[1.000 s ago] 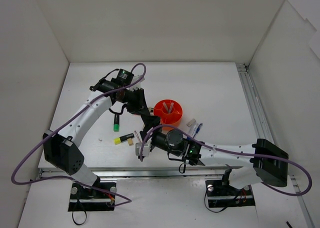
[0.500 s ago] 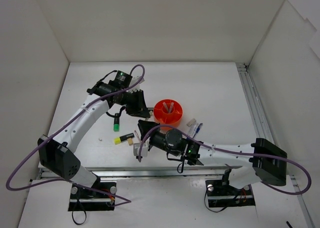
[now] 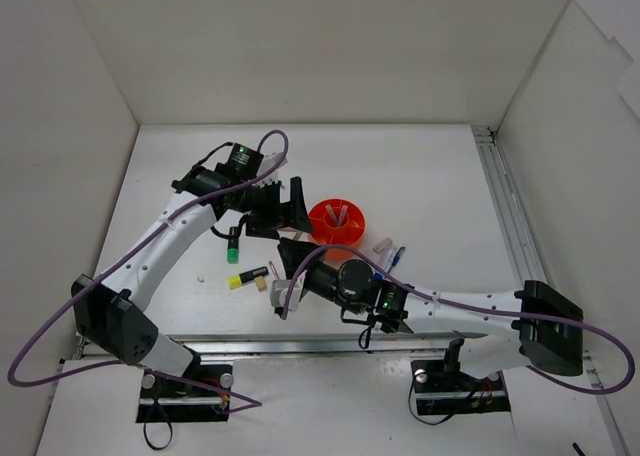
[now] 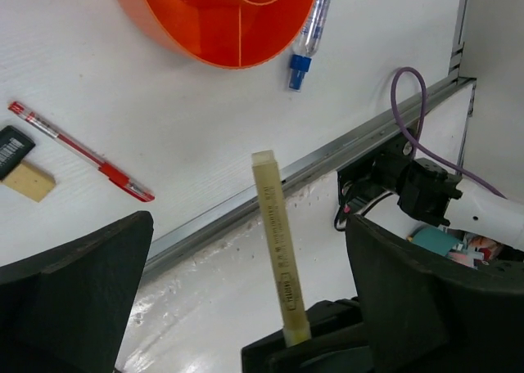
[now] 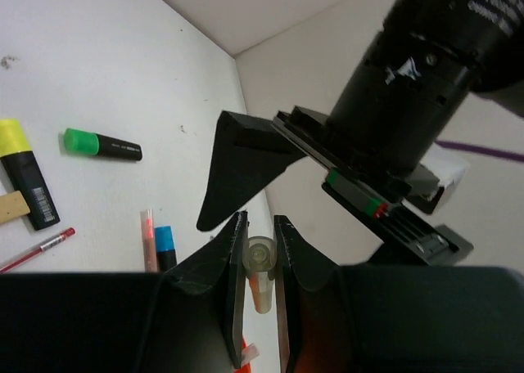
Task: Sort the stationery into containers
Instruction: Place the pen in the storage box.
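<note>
— What had shifted over the last second?

— The left pincer (image 4: 246,230) had let go. A second earlier it was clamped; now it gaped wide and had drawn back a little toward the far edge. The right pincer (image 5: 260,226), gaping then, had closed.

— Closed on what?

— The cream pen (image 4: 274,242). Both of its fingers pinched the pen's lower end, and the rest stood up out of them, slightly tilted.

— Did the left one touch it?

— No. Its fingers (image 4: 74,291) stood on either side of the pen, apart from it.

— Where was all that?

— Above the counter (image 3: 430,176), just left of the tub (image 4: 209,46), roughly midway between the left and right edges.

— And the tub itself?

— It sat near the counter's middle: orange, round and low, with a central ring and dividers. Something pale lay inside, but I couldn't tell in which compartment.

— What else lay out?

— A marker (image 4: 311,21) with a blue cap lay just beside the tub, on the side toward the right edge. A red pen (image 4: 82,152) lay flat toward the near edge, left of the pincers. An eraser (image 4: 29,181) sat just beside the black end of the yellow highlighter (image 5: 24,177). The green highlighter (image 5: 102,144) lay a little farther from the near edge, apart from the yellow one, and both were on the left-edge side of the tub.
</note>
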